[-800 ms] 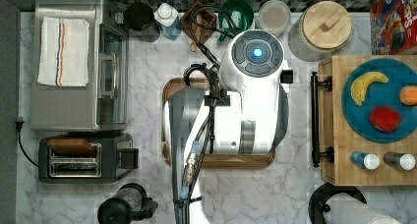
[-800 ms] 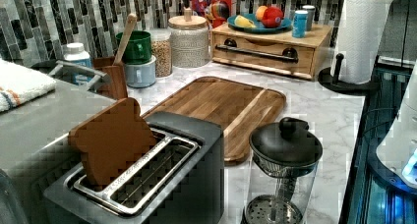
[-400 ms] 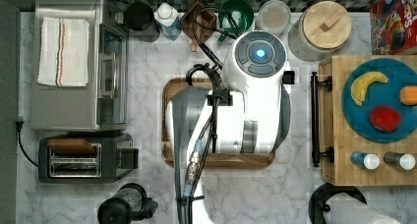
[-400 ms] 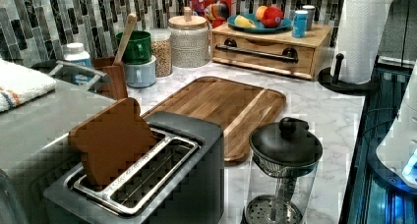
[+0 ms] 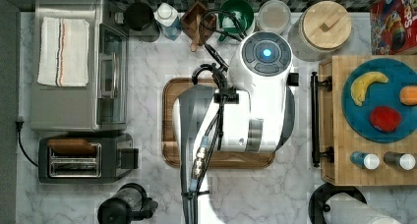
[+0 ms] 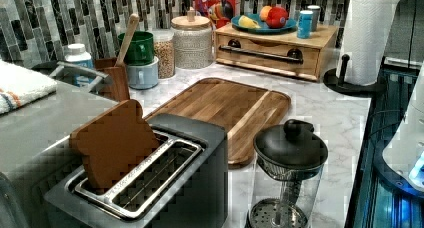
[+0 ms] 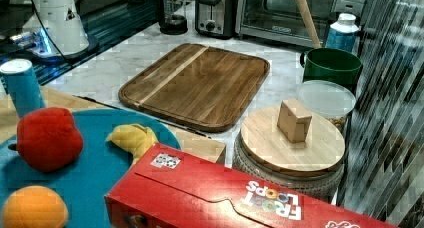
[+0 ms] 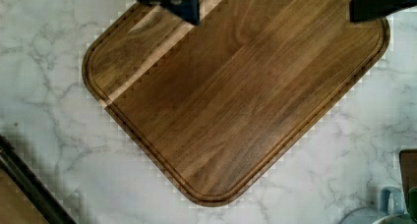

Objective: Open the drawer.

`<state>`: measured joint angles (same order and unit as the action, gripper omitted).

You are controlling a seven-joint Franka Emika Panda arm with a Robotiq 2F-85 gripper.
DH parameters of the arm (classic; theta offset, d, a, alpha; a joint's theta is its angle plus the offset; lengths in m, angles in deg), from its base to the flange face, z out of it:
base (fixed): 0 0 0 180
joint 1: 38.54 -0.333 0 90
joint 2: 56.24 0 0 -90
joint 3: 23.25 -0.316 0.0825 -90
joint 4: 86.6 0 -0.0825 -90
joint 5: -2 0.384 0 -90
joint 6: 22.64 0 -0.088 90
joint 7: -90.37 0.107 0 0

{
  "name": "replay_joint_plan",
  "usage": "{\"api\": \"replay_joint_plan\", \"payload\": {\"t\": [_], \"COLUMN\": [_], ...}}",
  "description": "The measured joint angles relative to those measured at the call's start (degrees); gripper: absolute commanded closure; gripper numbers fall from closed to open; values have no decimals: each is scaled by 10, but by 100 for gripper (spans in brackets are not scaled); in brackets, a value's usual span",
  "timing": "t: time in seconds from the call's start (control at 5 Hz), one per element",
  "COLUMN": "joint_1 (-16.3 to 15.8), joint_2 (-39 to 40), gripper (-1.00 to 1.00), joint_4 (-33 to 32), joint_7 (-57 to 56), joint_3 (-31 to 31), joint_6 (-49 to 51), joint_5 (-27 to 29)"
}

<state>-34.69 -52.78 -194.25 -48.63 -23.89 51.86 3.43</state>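
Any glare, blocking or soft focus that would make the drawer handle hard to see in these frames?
Top view: the arm covers most of the cutting board, but the drawer handle shows sharp and unshaded. Left view: handle clear though distant, no glare on it. Wrist view: a dark bar at one corner, blocky.

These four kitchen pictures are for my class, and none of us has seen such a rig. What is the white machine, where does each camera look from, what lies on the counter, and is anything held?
The white machine is a robot arm, seen from overhead in the top view. Two cameras look across the marble counter from opposite sides. The fourth rides on the wrist: the two dark shapes are the gripper fingers, spread apart over the cutting board, holding nothing. The counter also carries a toaster, a toaster oven, jars and a paper towel roll. The drawer, with its black bar handle, sits shut under a plate of fruit.
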Motion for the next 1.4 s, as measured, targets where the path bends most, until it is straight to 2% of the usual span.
{"api": "replay_joint_plan", "payload": {"t": [0.2, 0.6, 0.8, 1.0, 1.2, 1.4], "joint_1": [0, 11, 34, 55, 79, 95], "joint_2": [2, 2, 1, 1, 1, 9], "gripper": [-100, -100, -100, -100, -100, -100], "joint_4": [-4, -24, -42, -74, -111, -133], "joint_7": [-55, -320, -394, -434, -497, -548], "joint_3": [0, 1, 1, 7, 9, 24], "joint_6": [-4, -21, -28, -106, -189, -231], "joint_5": [-7, -8, -12, -42, -53, -57]}}
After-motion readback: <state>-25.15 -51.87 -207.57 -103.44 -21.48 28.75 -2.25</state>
